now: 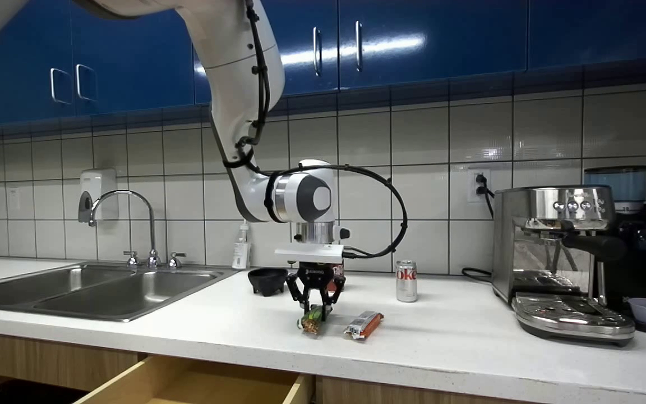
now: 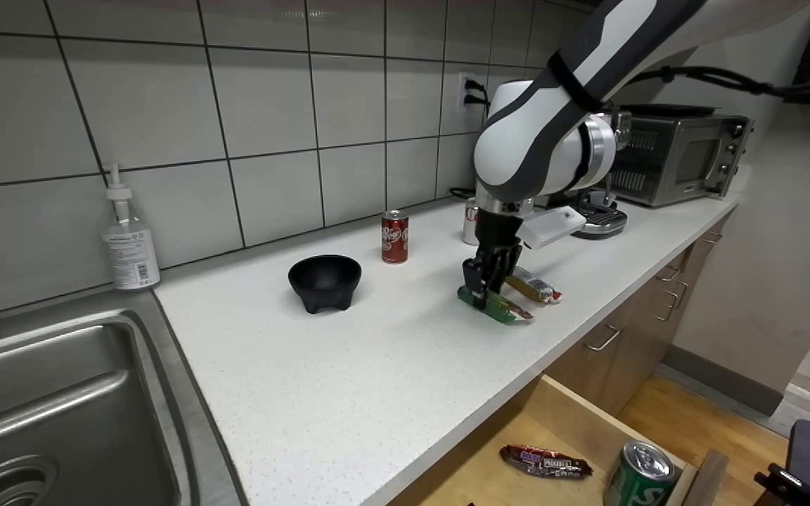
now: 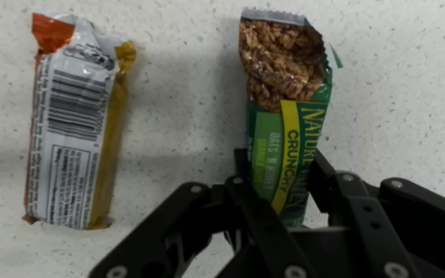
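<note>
Gripper [image 3: 279, 170] clamped across the green granola bar [image 3: 287, 131]; squeeze should be snug but light lest it crumble, any lift straight, clear of the barcoded bar [image 3: 75, 135] nearby.

A black bowl [image 2: 325, 289] stands near a red soda can [image 2: 395, 237].

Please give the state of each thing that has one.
Green bar: lying, gripped
Jaws: closed on it
Orange-gold bar: lying
Drawer: open
Brown bar: lying in drawer
Green can: upright in drawer
Red can: upright
Silver can: upright
Black bowl: upright
Pump bottle: upright
Faucet: off
Blue cabinets: shut
</note>
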### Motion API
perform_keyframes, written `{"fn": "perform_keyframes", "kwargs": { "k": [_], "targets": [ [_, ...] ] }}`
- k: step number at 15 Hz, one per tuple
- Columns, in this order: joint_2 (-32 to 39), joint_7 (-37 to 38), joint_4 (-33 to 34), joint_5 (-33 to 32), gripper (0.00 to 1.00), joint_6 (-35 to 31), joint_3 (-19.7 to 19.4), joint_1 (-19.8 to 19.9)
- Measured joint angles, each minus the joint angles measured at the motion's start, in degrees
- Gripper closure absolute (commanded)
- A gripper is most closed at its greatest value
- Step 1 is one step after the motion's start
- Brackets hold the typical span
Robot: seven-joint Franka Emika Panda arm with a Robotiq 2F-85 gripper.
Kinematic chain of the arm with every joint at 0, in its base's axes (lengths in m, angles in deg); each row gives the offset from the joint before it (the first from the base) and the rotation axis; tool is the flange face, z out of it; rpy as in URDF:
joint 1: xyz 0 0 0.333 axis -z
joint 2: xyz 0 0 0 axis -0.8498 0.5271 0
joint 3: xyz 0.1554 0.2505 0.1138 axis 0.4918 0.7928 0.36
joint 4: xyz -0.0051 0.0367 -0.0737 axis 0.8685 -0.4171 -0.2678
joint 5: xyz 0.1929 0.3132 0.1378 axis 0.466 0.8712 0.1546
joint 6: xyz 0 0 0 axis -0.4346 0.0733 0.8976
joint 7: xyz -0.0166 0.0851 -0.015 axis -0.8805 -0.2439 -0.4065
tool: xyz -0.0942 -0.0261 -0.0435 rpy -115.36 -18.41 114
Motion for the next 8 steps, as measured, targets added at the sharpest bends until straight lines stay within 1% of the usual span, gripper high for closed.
{"fn": "perform_keyframes", "kwargs": {
  "k": [3,8],
  "targets": [
    [-1.1,0.0,-1.3,-0.1,0.85,-0.1,0.2,-0.2],
    [-4.0,1.0,-5.3,-1.6,0.85,-0.2,0.1,-1.6]
  ]
}}
